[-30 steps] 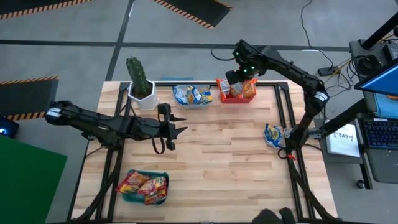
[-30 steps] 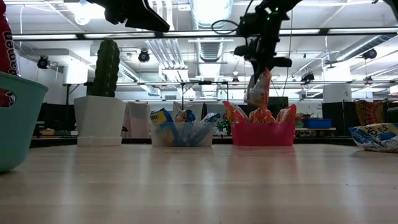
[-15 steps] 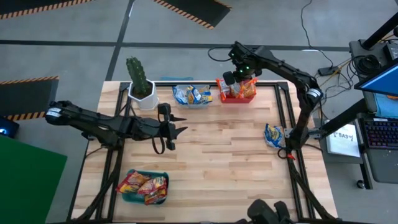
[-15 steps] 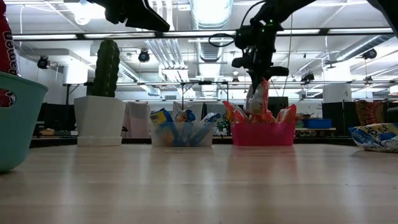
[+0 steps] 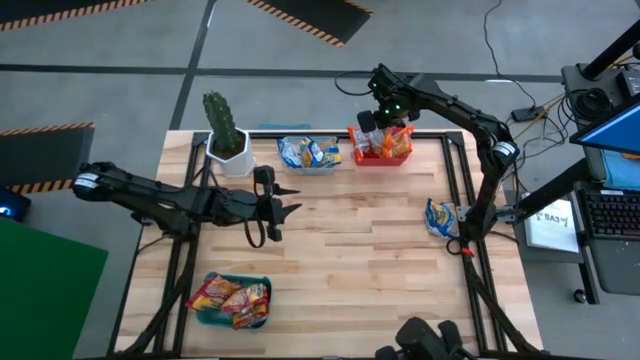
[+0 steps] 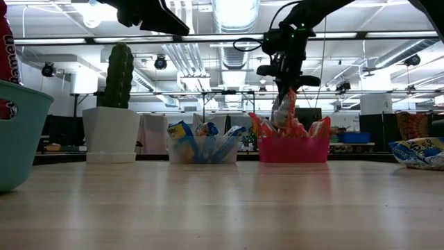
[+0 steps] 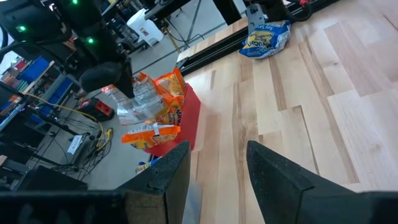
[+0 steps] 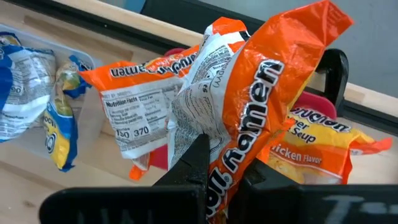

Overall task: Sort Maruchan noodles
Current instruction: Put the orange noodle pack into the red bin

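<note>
My right gripper (image 5: 377, 122) hangs over the red bin (image 5: 379, 156) at the table's far edge, shut on an orange Maruchan packet (image 8: 264, 93). In the low view that packet (image 6: 283, 111) dangles down among the orange packets standing in the bin (image 6: 293, 148). A blue-white packet (image 5: 440, 217) lies flat by the table's right edge. My left gripper (image 5: 292, 200) hovers open over the table's middle left with nothing between its fingers (image 7: 273, 171). My right gripper pinches the orange packet between its two fingers at a crumpled end (image 8: 219, 163). The fingers come from above, slanting down. The packet hangs below them, creased, and its lower end (image 6: 281, 125) reaches in among the packets in the red bin.
A clear bin (image 5: 308, 154) with blue-white packets stands left of the red bin. A potted cactus (image 5: 226, 135) stands at the far left. A teal bin (image 5: 232, 301) with red-yellow packets sits near the front left. Bare wood lies across the table's middle.
My right gripper has sunk a little toward the red bin and drifted slightly toward the table's left, still shut. The orange packet has come down with it, from above the bin's packets to in among them.
</note>
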Robot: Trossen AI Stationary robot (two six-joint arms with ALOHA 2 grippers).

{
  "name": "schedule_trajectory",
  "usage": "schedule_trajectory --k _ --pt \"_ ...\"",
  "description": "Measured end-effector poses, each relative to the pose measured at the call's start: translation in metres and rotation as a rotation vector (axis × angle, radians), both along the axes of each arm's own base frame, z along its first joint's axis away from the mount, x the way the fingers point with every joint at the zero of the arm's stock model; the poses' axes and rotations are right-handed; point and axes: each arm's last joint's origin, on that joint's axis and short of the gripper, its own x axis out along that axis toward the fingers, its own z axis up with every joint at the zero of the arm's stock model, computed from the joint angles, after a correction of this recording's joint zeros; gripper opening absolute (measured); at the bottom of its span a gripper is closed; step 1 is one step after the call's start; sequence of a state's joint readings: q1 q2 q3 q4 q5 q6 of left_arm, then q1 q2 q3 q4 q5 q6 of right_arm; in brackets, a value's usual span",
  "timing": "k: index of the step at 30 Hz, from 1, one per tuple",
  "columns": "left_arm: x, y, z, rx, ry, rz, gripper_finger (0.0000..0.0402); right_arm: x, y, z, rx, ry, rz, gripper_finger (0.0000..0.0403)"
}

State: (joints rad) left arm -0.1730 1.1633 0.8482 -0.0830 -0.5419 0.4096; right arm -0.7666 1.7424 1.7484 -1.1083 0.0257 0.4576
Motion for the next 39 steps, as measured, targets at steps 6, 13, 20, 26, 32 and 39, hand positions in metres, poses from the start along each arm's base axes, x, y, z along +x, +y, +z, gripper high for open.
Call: schedule_trajectory --k 6,13,20,26,32,39 --pt "0.0 0.0 0.0 0.0 0.0 0.0 0.0141 0.001 -0.001 -0.003 -0.003 -0.013 -0.016 0.0013" --pt "0.0 0.0 0.0 0.0 0.0 -0.001 0.0141 0.001 -0.001 -0.026 0.023 0.001 -0.037 0.0013" --pt "0.0 0.0 0.0 -0.001 0.0 -0.001 0.0141 0.001 -0.001 -0.048 0.024 0.003 -0.037 0.0013" --pt "0.0 0.0 0.0 0.0 0.0 -0.001 0.0141 0.002 -0.002 -0.056 0.014 -0.008 -0.037 0.0013" --pt "0.0 0.0 0.0 -0.001 0.0 -0.002 0.0141 0.001 -0.001 -0.06 0.017 -0.004 -0.036 0.0013" --pt "0.0 0.0 0.0 -0.002 0.0 -0.004 0.0141 0.0 0.0 -0.068 0.023 0.003 -0.036 0.0013"
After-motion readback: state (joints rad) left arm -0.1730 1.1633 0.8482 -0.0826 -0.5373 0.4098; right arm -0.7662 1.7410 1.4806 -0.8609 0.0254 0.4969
